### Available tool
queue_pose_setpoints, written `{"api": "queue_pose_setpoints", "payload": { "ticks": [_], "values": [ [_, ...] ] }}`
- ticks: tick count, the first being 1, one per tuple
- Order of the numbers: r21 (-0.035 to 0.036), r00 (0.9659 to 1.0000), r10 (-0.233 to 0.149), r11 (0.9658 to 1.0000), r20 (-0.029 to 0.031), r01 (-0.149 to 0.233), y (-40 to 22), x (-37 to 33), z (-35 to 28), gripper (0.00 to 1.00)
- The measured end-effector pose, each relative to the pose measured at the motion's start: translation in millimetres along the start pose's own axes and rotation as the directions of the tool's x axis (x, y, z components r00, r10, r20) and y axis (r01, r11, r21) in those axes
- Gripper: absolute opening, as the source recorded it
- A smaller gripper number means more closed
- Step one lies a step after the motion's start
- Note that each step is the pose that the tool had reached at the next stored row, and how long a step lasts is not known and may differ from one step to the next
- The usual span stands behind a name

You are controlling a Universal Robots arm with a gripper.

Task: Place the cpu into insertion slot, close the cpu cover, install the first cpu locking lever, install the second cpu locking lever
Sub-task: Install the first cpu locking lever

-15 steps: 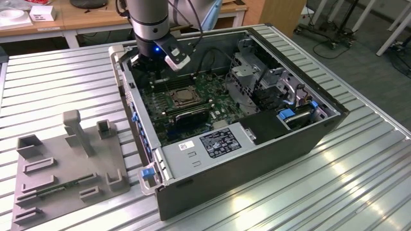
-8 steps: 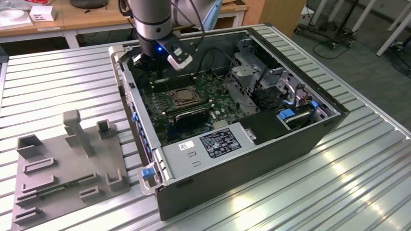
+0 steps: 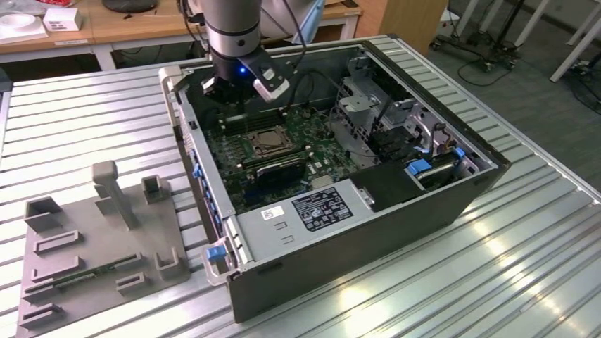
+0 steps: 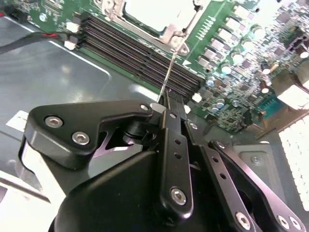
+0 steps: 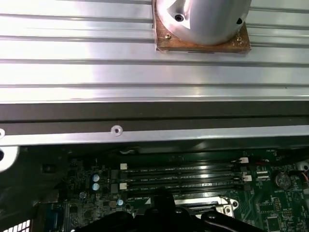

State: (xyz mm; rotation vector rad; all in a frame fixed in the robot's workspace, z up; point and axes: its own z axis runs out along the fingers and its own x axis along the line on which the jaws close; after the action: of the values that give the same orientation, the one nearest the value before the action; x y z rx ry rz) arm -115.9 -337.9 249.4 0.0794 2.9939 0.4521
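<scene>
The cpu (image 3: pixel 266 143) lies in the socket on the motherboard inside the open computer case; its pale metal top (image 4: pixel 149 12) shows through the window of the cpu cover (image 4: pixel 166 33), which lies flat over it. A thin wire cpu locking lever (image 4: pixel 170 70) runs from the socket's corner to my gripper (image 4: pixel 163 102). The black fingers (image 4: pixel 174 145) are shut and hold nothing. In the exterior view the gripper (image 3: pixel 235 102) hangs low inside the case, just behind the socket. I cannot tell which of the two levers this is.
Black memory slots (image 4: pixel 140 53) run between the gripper and the socket. A metal drive cage (image 3: pixel 376 120) and a power supply (image 3: pixel 310 211) fill the case's other side. A grey fixture plate (image 3: pixel 103 232) lies on the ribbed table. The arm's base (image 5: pixel 203 21) stands behind the case wall (image 5: pixel 145 137).
</scene>
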Motion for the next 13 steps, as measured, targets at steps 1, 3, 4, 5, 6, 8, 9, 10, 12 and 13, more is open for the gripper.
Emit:
{"api": "queue_pose_setpoints", "payload": {
  "ticks": [1, 3, 4, 5, 6, 8, 9, 10, 12, 13],
  "values": [
    [-0.0007, 1.0000, 0.000, 1.0000, -0.0001, 0.000, 0.1, -1.6, 0.2, 0.11],
    [-0.0012, 1.0000, 0.000, 1.0000, -0.0003, 0.000, 0.1, -3.9, 0.5, 0.11],
    [-0.0013, 1.0000, -0.001, 1.0000, -0.0004, 0.001, 0.1, -4.8, 0.6, 0.11],
    [-0.0013, 1.0000, -0.001, 1.0000, -0.0004, 0.001, 0.1, -5.1, 0.6, 0.11],
    [-0.0014, 1.0000, -0.001, 1.0000, -0.0003, 0.001, 0.1, -5.1, 0.6, 0.11],
    [-0.0014, 1.0000, -0.001, 1.0000, -0.0002, 0.001, 0.1, -5.2, 0.7, 0.11],
    [-0.0014, 1.0000, -0.001, 1.0000, -0.0003, 0.001, 0.2, -5.2, 0.7, 0.11],
    [-0.0013, 1.0000, -0.001, 1.0000, -0.0003, 0.001, 0.2, -5.2, 0.7, 0.11],
    [-0.0016, 1.0000, -0.001, 1.0000, -0.0003, 0.001, 0.1, -6.2, 1.2, 0.11],
    [-0.0017, 1.0000, -0.001, 1.0000, -0.0004, 0.001, 0.1, -7.4, 1.6, 0.11]
  ]
}}
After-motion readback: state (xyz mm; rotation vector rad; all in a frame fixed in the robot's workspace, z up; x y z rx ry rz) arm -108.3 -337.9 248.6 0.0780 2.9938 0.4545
